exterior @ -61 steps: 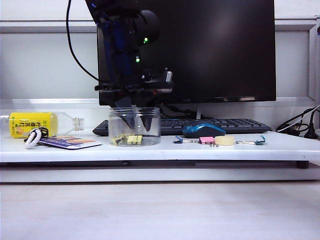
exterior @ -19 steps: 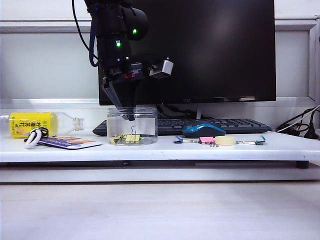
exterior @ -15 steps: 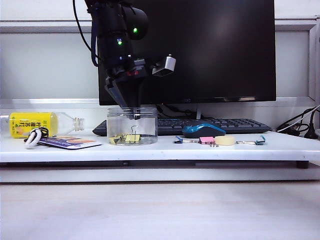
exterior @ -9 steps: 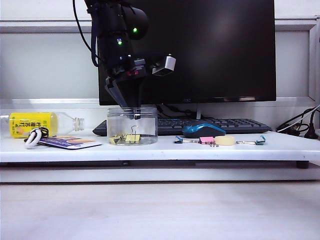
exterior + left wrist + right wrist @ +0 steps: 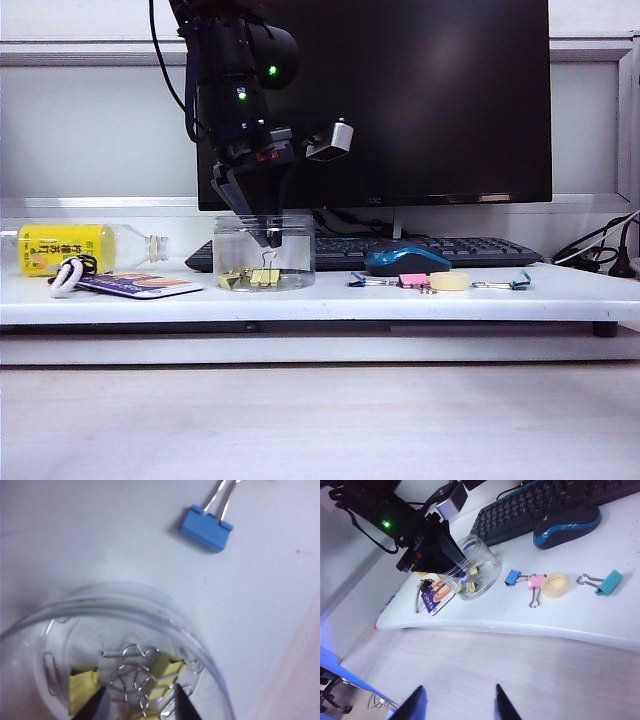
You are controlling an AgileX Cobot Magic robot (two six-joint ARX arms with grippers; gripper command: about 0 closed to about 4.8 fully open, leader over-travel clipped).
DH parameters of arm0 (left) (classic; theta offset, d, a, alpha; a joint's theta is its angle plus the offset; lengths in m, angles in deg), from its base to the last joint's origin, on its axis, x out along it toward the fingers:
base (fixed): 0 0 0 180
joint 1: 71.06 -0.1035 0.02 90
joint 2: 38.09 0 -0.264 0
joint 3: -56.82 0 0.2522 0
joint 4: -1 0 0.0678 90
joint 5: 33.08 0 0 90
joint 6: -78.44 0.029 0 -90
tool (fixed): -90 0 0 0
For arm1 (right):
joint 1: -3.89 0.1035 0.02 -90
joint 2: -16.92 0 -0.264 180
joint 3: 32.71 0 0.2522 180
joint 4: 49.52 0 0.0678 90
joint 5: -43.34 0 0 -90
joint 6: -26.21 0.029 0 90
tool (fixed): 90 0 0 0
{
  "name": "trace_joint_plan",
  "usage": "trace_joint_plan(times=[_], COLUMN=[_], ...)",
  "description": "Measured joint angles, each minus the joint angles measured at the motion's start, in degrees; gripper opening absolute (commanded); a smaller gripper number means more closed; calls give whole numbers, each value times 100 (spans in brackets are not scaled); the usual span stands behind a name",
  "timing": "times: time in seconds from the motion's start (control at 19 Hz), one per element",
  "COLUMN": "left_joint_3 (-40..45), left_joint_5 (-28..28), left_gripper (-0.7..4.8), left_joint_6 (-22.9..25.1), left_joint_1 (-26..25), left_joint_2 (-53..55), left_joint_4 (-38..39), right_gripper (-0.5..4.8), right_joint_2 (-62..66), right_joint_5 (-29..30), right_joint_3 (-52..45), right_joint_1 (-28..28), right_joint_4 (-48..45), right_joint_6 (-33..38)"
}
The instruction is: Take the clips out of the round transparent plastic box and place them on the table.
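Claws: left claw (image 5: 138, 703), spread and lifted since seconds ago, hovers empty over pale-yellow binder clips (image 5: 165, 672) inside the round transparent plastic box (image 5: 265, 252); right claw (image 5: 457, 705), spread, idles away from the desk (image 5: 330, 298); no clip extracted.

One round transparent plastic box (image 5: 265, 253) on the bench (image 5: 300, 300). Yellow clips (image 5: 125, 682) inside it: at least two bodies countable in the left wrist view, wire handles tangled, exact count unclear. Loose binder clips on the bench: three, namely one blue clip (image 5: 512, 577), one pink clip (image 5: 536, 582), one teal clip (image 5: 609, 582). One pale tape roll (image 5: 555, 585). One mouse (image 5: 407, 260), one keyboard (image 5: 440, 247), one monitor (image 5: 420, 100), one bottle (image 5: 75, 247), one card (image 5: 140, 284). Pincers: two, the left pincer (image 5: 268, 238) and the right pincer (image 5: 456, 704).
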Motion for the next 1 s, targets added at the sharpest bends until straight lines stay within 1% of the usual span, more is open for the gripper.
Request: trace_joint_plan(times=[0.53, 0.68, 0.74, 0.79, 1.0], left_joint_3=[2, 2, 2, 2, 2], left_joint_5=[7, 133, 138, 138, 138], left_gripper=[173, 163, 110, 74, 46], left_joint_6=[0, 0, 0, 0, 0], left_joint_1=[-24, -31, -31, -31, -31], left_joint_2=[92, 155, 160, 168, 170], left_joint_4=[-44, -68, -105, -157, -208], right_gripper=[176, 176, 176, 176, 176], right_joint_2=[2, 0, 0, 0, 0], right_joint_5=[-2, -2, -2, -2, -59], right_joint_3=[-2, -2, 0, 0, -2], right_joint_1=[0, 0, 0, 0, 0], right_joint_4=[0, 0, 0, 0, 0], right_joint_6=[-2, -2, -2, -2, -17])
